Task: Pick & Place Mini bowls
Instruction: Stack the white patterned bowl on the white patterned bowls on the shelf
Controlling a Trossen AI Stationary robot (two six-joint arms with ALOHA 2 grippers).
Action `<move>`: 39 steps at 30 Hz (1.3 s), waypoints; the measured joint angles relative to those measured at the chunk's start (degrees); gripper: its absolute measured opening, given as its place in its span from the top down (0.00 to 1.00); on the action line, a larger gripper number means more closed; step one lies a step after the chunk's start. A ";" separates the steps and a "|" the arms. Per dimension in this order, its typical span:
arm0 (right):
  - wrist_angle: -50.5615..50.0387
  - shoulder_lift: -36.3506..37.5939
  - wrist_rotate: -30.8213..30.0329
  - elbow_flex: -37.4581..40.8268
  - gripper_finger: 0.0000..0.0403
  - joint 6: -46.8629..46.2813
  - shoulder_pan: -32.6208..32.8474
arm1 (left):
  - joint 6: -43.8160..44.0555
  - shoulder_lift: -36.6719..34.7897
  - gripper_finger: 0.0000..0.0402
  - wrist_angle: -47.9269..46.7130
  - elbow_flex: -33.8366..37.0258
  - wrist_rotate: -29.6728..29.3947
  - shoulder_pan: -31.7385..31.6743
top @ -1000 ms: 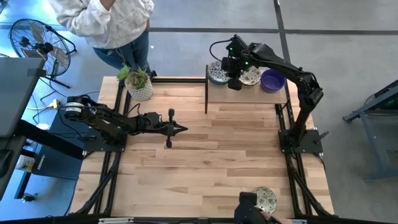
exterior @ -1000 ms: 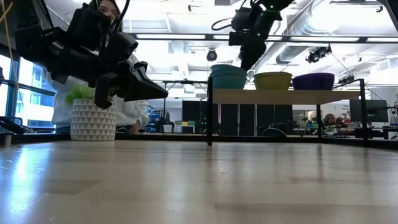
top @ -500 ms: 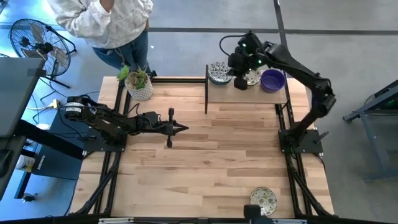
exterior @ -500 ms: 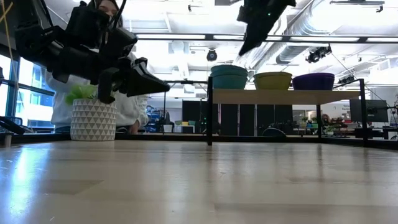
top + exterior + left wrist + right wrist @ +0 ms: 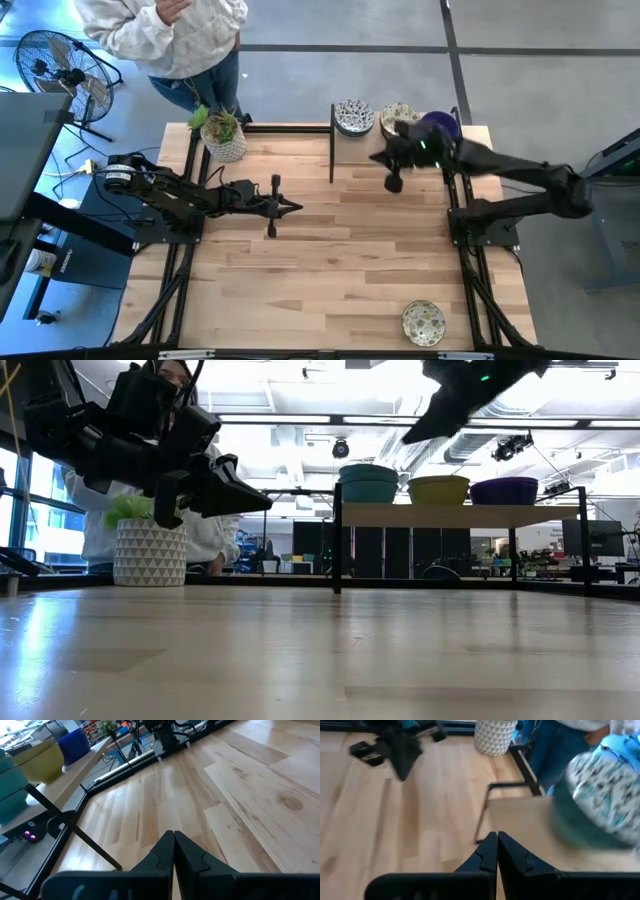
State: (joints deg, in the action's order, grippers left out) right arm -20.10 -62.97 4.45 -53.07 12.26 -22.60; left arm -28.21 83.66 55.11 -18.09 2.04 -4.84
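Three bowls (image 5: 354, 117) on shelf (image 5: 350, 146), one bowl (image 5: 423, 322) apparently near table (image 5: 320, 260) edge

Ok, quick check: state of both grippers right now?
Left gripper: closed, empty, hovering over mid-table.
Right gripper: closed, empty, by the raised shelf.

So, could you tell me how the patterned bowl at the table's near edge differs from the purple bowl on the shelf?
The patterned bowl is pale with dark speckles; the purple bowl is solid purple. The patterned bowl lies alone on the table top, far from both arms; the purple bowl stands on the raised shelf beside other bowls, close behind the right gripper. Both are small and round.
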 joint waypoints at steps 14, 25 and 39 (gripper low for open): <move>-12.86 8.37 -25.40 8.18 1.00 -32.55 36.18 | 0.00 0.00 1.00 0.02 0.00 1.34 0.00; -23.05 0.80 -15.38 8.18 0.99 -59.90 51.37 | 0.11 0.00 1.00 0.02 0.00 1.49 0.00; -20.48 -5.52 1.56 8.17 0.59 -73.76 62.66 | 0.20 0.00 1.00 0.02 0.00 1.49 0.00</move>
State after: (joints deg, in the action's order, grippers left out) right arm -40.58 -68.49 6.02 -44.90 -61.49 40.05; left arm -28.01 83.66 55.13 -18.09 3.53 -4.84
